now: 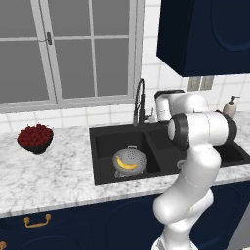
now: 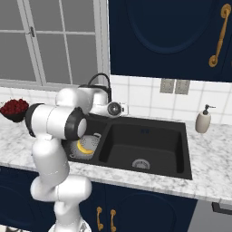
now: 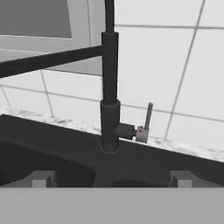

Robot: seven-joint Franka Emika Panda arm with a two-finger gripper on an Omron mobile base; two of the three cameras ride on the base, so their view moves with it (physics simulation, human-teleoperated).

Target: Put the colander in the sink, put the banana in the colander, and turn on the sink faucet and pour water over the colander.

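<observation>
My gripper (image 3: 111,178) hangs just in front of the sink faucet (image 3: 110,100), fingers spread wide, gripping nothing. The faucet's small grey lever (image 3: 147,124) stands upright on its side, facing me. The colander (image 1: 130,161) sits in the sink (image 1: 105,133)'s basin below the faucet spout, the banana (image 1: 127,165) lying inside it. A bowl of red fruit (image 1: 35,138) rests on the counter, well away from the faucet.

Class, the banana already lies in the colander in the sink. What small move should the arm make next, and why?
Probably ease the open gripper forward to the small grey lever on the side of the faucet. The banana already sits in the colander in the left basin of the sink, no water is running, and the hand view faces the lever without touching it.
</observation>
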